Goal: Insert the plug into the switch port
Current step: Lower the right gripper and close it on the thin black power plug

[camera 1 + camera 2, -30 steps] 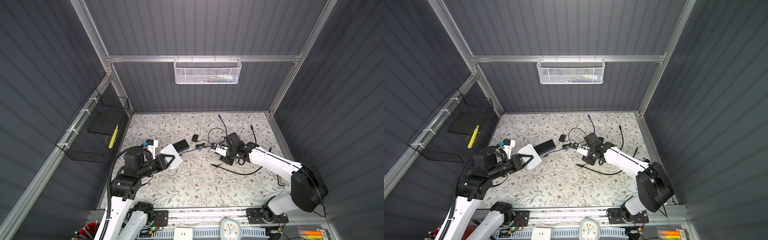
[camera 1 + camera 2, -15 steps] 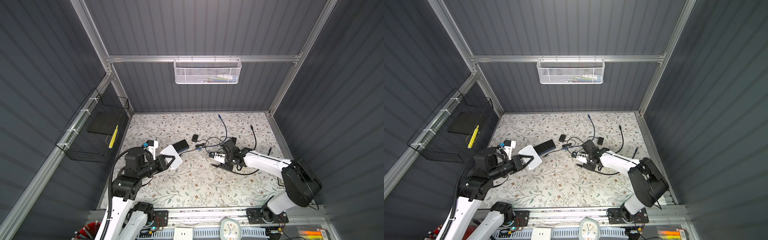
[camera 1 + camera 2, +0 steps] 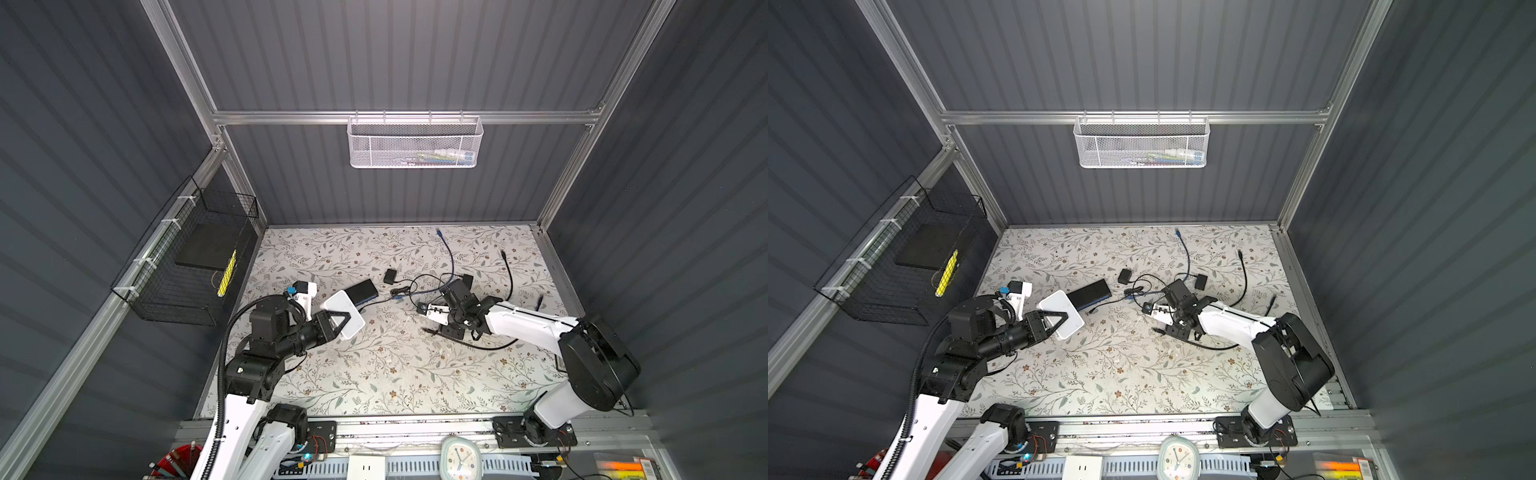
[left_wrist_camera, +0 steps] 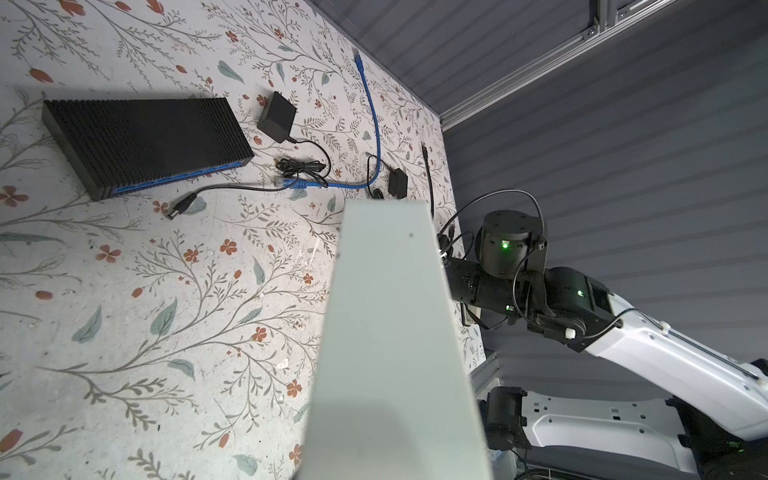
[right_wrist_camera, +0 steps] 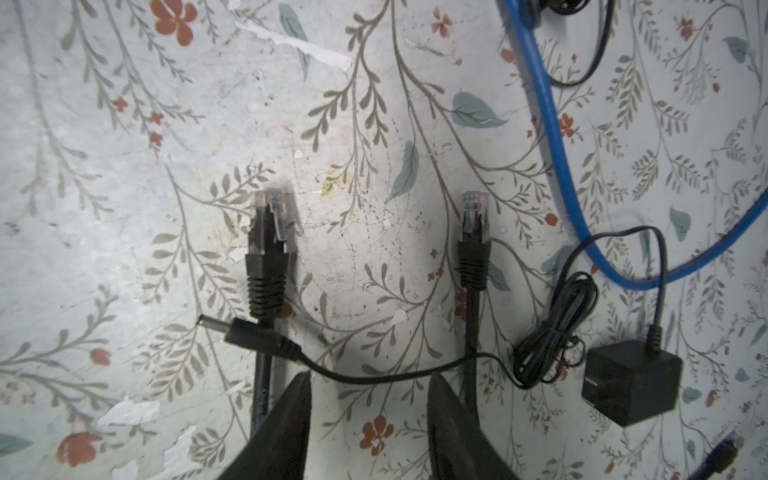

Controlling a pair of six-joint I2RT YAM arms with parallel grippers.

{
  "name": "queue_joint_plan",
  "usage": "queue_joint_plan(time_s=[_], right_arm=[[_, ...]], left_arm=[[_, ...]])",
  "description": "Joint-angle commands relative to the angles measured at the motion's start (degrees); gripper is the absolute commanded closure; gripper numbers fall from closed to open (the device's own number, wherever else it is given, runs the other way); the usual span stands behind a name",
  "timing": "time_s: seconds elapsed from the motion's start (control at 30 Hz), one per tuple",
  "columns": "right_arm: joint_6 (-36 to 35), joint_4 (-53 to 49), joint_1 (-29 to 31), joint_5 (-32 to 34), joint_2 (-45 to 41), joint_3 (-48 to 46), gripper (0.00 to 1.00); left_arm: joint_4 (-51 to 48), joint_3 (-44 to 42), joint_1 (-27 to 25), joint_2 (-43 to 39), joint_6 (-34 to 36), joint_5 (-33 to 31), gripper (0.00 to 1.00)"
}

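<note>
White plastic is filling the lower middle of my left wrist view. The left gripper [image 3: 338, 321] is clamping one edge of a white box [image 3: 345, 300], jaws pressed tight on it. Just beside that box, the black switch [image 3: 362, 289] is lying flat on the flowered table [image 3: 374, 374], and its blue port face [image 4: 174, 183] is pointing towards the middle of the table. I am seeing no cable sitting in those ports. The clear-tipped end of a blue cable [image 4: 376, 124] and a black barrel plug [image 4: 180, 206] are resting on the table just in front of them.

Over on the other side, the right gripper [image 5: 370, 399] is hovering low over the table with its jaws standing apart and gripping nothing. One black network plug [image 5: 268, 237] and a second black network plug [image 5: 473, 232] are lying side by side ahead of it, well apart from the switch. Each plug's cable is running back under one of the fingertips [image 5: 297, 419]. Another barrel plug [image 5: 245, 332] is lying across the first cable, and its thin cord is crossing in front of the open jaws to a small black power adapter [image 5: 629, 380].
</note>
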Motion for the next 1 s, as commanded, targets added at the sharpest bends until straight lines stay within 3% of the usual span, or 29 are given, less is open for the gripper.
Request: queue_joint_plan(time_s=[0.0,0.97], right_arm=[[0.0,-0.5,0.3,0.4,0.5,-0.8,0.53],[0.3,-0.6,1.3,0.3,2.6,-0.1,0.52]], left_arm=[[0.7,-0.2,0.3,-0.9,-0.3,0.6,1.00],[0.1,-0.3,0.3,-2.3,-0.3,-0.1,1.00]])
